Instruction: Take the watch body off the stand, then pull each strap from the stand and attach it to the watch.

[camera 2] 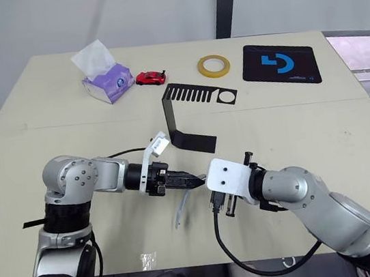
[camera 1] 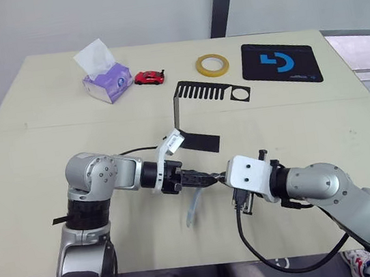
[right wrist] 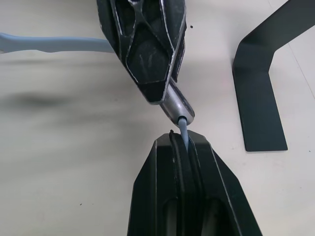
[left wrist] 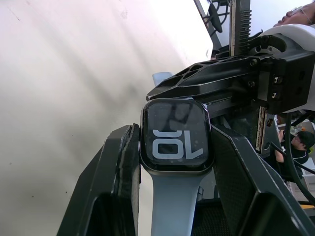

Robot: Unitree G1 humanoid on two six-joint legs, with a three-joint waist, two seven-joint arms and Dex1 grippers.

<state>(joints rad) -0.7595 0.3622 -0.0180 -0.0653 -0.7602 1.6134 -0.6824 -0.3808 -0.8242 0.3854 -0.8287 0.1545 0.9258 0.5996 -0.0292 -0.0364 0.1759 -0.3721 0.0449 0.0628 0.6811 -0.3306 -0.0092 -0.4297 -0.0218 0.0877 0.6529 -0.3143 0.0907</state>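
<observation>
My left gripper [camera 1: 208,177] is shut on the watch body [left wrist: 176,135], whose black screen shows large pale digits. One pale blue-grey strap [camera 1: 193,207] is joined to the body and hangs down to the table. My right gripper [right wrist: 181,143] is shut on the other strap [right wrist: 183,129]. That strap's tip touches the silvery edge of the watch body [right wrist: 175,104]. The two grippers meet tip to tip above the table's front middle. The black stand [camera 1: 193,108] sits just behind them.
Along the far side of the table are a purple tissue box [camera 1: 106,80], a red toy car [camera 1: 149,77], a yellow tape roll [camera 1: 212,65] and a black mouse pad [camera 1: 280,62] with a blue logo. The stand's base [right wrist: 258,103] lies close beside my right gripper.
</observation>
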